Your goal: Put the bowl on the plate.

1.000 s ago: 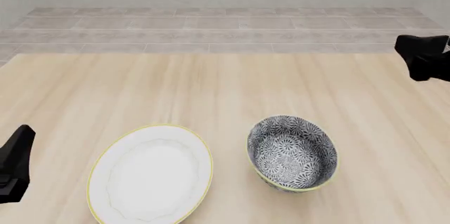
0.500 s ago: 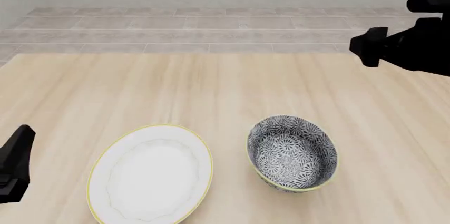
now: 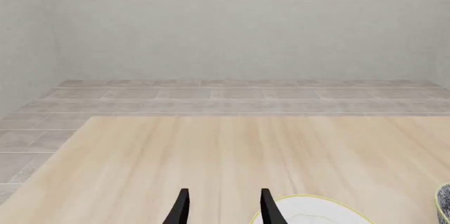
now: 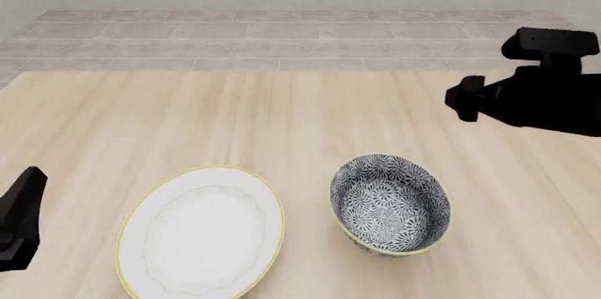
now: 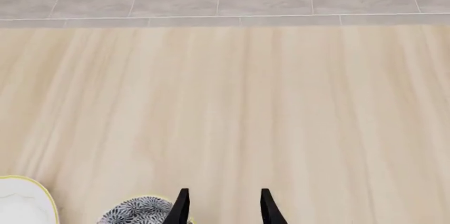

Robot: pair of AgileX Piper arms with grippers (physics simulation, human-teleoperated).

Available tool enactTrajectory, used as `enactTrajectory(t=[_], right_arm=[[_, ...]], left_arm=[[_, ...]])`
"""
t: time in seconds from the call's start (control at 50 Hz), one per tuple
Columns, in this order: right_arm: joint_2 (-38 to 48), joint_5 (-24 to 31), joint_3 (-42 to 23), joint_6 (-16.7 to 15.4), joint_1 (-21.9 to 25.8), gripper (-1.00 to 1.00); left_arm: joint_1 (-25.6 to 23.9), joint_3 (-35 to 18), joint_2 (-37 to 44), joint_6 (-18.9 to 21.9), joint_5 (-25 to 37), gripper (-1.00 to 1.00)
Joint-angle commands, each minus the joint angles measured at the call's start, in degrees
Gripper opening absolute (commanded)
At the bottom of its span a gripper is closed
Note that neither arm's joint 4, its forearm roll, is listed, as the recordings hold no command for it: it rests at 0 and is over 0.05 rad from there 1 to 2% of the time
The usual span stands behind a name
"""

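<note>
The bowl (image 4: 390, 204), patterned grey and white with a yellow rim, stands upright on the table at front centre-right. Just left of it, apart from it, lies the white plate (image 4: 202, 232). My right arm (image 4: 535, 95) hangs high over the table's right side, behind the bowl. Its gripper (image 5: 221, 192) is open and holds nothing; the bowl (image 5: 137, 211) and the plate's edge (image 5: 21, 203) show low in that view. My left gripper (image 4: 28, 186) sits at the front left edge, open (image 3: 221, 192), beside the plate (image 3: 309, 211).
The light wooden table (image 4: 281, 116) ends at a far edge, with a grey tiled floor (image 4: 281, 32) and a pale wall beyond it. Nothing else stands on the table in these views.
My right arm has swung in from the right edge toward the table's middle and come a little lower. The left arm, bowl and plate have not moved.
</note>
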Motion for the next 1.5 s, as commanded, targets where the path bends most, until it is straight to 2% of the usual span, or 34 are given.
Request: enactTrajectory(t=[0.02,0.24,0.36,0.72,0.78,0.82,1.06,1.32,1.5], right_arm=[[2.65,-2.18,2.87,1.72,2.17,1.0],[4.38,-3.89,5.3,2.71,3.06,1.0],[5.44,-5.41,6.72,1.51,2.11,1.0],[10.54,-10.3,10.27,4.03,4.43,1.0],[10.89,-10.32,10.31,4.35,5.28,1.0],[11.52,-10.57,10.42,5.2,7.55,1.0],[13.96,-13.49,12.65,7.18,9.99,1.0],[16.9,-17.06,14.91,9.17,10.99,1.0],[17.15,-17.54,15.55,9.53,10.88,1.0]], left_arm=[[0.0,0.0,0.0,0.0,0.0,1.0],[0.0,0.0,0.0,0.0,0.0,1.0],[0.0,0.0,0.0,0.0,0.0,1.0],[0.0,0.0,0.0,0.0,0.0,1.0],[0.0,0.0,0.0,0.0,0.0,1.0],[0.0,0.0,0.0,0.0,0.0,1.0],[0.0,0.0,0.0,0.0,0.0,1.0],[0.0,0.0,0.0,0.0,0.0,1.0],[0.0,0.0,0.0,0.0,0.0,1.0]])
